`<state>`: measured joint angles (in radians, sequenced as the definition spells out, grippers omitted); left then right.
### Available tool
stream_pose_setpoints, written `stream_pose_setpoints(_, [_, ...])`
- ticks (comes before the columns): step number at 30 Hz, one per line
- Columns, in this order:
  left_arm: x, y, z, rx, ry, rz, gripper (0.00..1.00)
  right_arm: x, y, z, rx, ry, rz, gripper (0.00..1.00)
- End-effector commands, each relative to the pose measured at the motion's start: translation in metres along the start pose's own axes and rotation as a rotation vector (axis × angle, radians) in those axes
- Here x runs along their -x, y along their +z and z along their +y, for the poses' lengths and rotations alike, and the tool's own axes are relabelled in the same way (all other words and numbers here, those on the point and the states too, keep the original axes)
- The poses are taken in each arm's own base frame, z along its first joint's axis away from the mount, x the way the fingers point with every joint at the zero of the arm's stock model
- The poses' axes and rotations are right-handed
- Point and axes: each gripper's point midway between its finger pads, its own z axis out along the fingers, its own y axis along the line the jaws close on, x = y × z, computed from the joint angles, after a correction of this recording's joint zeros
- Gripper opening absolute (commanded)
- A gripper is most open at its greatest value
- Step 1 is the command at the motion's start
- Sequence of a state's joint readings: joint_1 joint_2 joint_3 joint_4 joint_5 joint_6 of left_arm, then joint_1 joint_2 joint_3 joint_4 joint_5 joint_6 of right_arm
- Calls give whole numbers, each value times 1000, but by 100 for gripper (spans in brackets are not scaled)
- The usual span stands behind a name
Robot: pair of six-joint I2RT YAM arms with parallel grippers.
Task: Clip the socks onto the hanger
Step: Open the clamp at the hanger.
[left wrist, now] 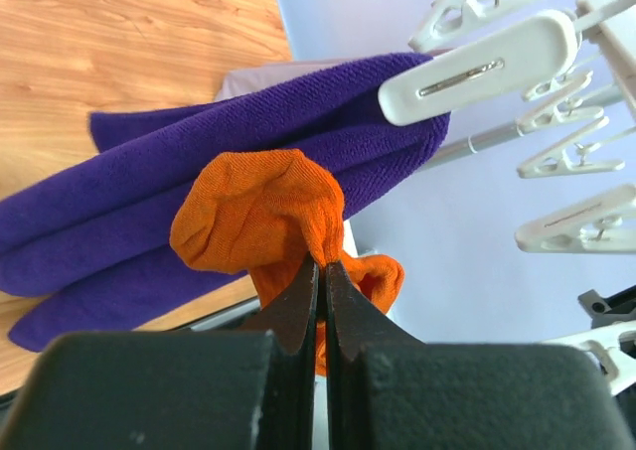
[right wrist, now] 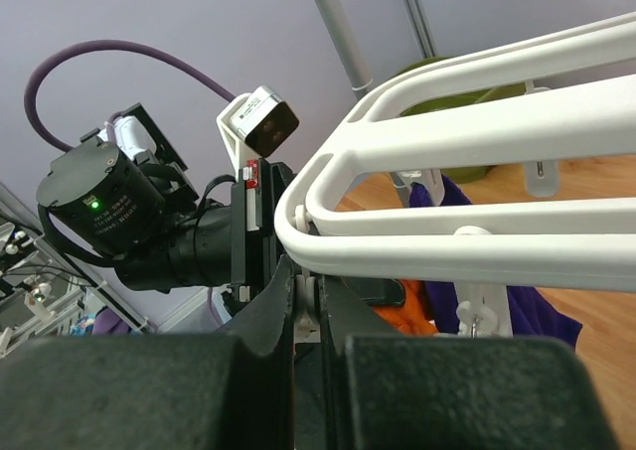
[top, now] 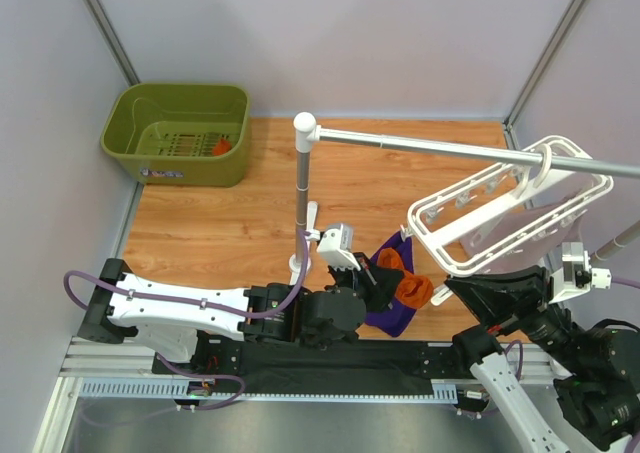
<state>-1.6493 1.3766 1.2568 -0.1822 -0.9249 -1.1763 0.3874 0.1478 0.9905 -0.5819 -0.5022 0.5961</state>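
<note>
My left gripper is shut on a fold of an orange sock, held up in front of a dark purple cloth. From above, the left gripper and sock sit just left of the white hanger, which is tilted and hooked on the silver rail. Its clips dangle close above the sock. My right gripper is shut on a small white clip under the hanger's near corner; it also shows from above. Another orange piece lies in the green basket.
A green basket stands at the back left. The rail's white post rises mid-table, just behind my left wrist. The purple cloth sits under the hanger's left corner, between both grippers. Grey walls close in on both sides.
</note>
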Motion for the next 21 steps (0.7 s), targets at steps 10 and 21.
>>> stream_pose_setpoints(10, [41,-20,-34,-79,-290,-36,0,3,-9,-17,-150,14,8,0])
stream_pose_setpoints(21, [40,-11,-54,-38,-323,-36,0,6,-5,-34,-250,64,19,0])
